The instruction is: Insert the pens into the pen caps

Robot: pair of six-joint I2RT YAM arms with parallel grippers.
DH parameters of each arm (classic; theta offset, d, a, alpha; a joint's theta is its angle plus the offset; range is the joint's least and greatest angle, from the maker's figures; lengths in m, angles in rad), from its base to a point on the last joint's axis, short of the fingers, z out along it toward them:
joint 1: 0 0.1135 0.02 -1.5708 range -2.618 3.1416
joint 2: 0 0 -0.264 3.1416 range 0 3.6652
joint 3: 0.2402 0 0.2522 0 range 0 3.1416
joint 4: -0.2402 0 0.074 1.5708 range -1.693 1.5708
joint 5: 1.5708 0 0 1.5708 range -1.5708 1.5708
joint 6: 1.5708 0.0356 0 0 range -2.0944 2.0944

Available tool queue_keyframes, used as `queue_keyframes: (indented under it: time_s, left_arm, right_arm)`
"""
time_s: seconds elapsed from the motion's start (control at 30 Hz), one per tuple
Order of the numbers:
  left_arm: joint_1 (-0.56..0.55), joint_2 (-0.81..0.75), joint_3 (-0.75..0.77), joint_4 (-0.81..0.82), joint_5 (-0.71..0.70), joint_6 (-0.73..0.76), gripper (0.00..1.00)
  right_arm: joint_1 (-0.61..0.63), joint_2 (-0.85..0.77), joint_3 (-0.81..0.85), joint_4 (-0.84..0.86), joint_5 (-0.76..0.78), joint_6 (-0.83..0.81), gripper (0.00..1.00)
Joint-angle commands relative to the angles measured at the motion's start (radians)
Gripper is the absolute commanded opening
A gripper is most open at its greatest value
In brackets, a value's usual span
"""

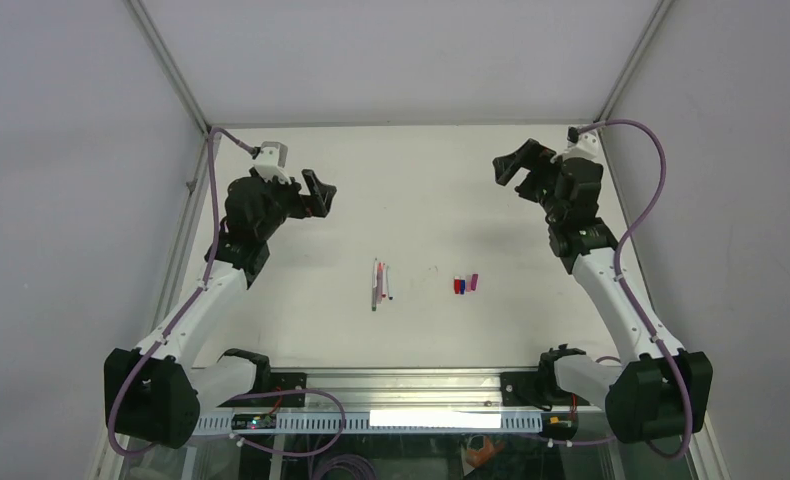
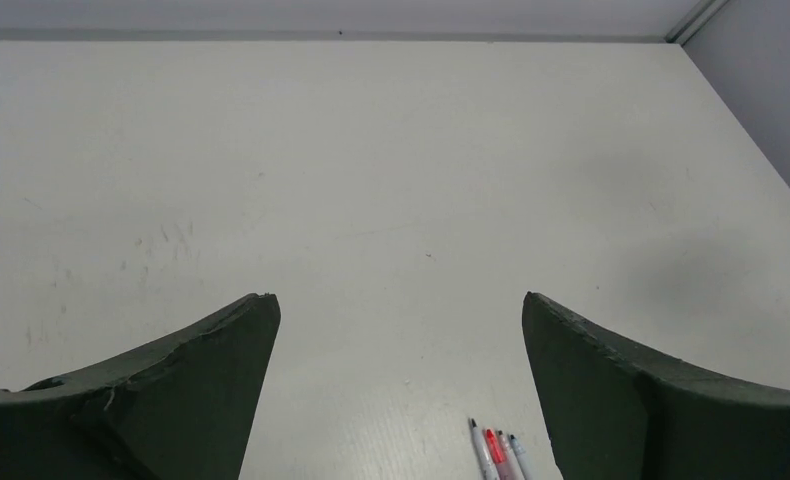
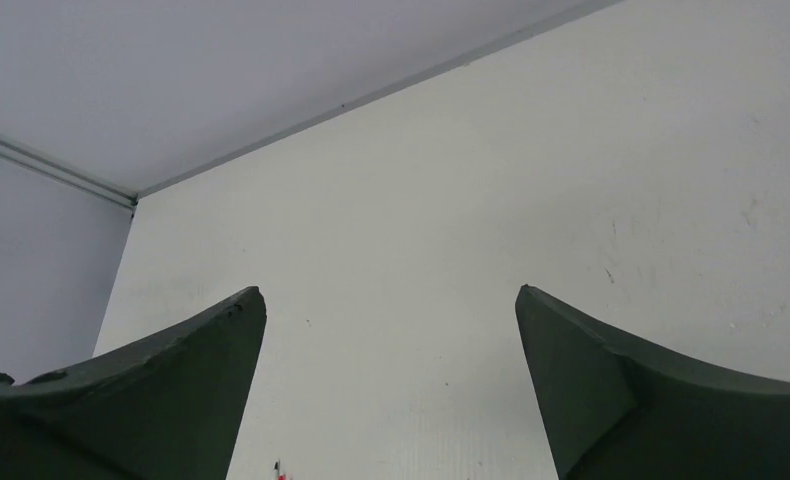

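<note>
Several thin pens [image 1: 380, 284] lie side by side at the middle of the white table, pointing near to far. Their tips show at the bottom of the left wrist view [image 2: 496, 452], and one tip shows at the bottom edge of the right wrist view [image 3: 278, 470]. The red, blue and magenta pen caps [image 1: 466, 284] lie in a tight row just right of the pens. My left gripper [image 1: 321, 194] is open and empty, raised at the far left. My right gripper [image 1: 511, 165] is open and empty, raised at the far right. Both are well away from the pens and caps.
Grey walls with metal frame posts [image 1: 176, 75] close off the table at the back and sides. An aluminium rail [image 1: 401, 385] with the arm bases runs along the near edge. Purple cables [image 1: 656, 200] hang beside each arm.
</note>
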Motion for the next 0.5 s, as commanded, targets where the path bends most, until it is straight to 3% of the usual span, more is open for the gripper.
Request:
queue_keyframes:
  time_s: [0.0,0.07,0.13,0.2,0.3,0.37,0.47]
  left_arm:
    - [-0.020,-0.038,0.054,-0.043,-0.020,0.049,0.96]
    - [-0.026,-0.043,0.048,-0.043,-0.034,0.054,0.96]
    - [-0.032,-0.041,0.045,-0.043,-0.038,0.056,0.93]
    - [-0.043,-0.038,0.046,-0.050,-0.035,0.061,0.91]
    - [-0.068,-0.032,0.058,-0.077,-0.040,0.087,0.86]
    - [-0.090,-0.020,0.082,-0.130,-0.064,0.106,0.82]
    - [-0.153,0.038,0.148,-0.258,-0.153,0.144,0.81]
  right_arm:
    - [0.016,-0.003,0.055,-0.054,0.128,0.056,1.00]
    - [0.016,0.013,0.043,-0.042,0.083,0.070,1.00]
    - [-0.004,0.026,-0.005,0.012,0.010,0.185,1.00]
    - [-0.075,0.047,-0.032,0.029,-0.158,0.322,1.00]
    - [-0.150,0.145,-0.063,0.220,-0.468,0.392,0.99]
    - [-0.097,0.184,0.070,-0.052,-0.394,0.251,0.97]
    - [0.101,0.230,0.250,-0.414,0.004,-0.011,0.96]
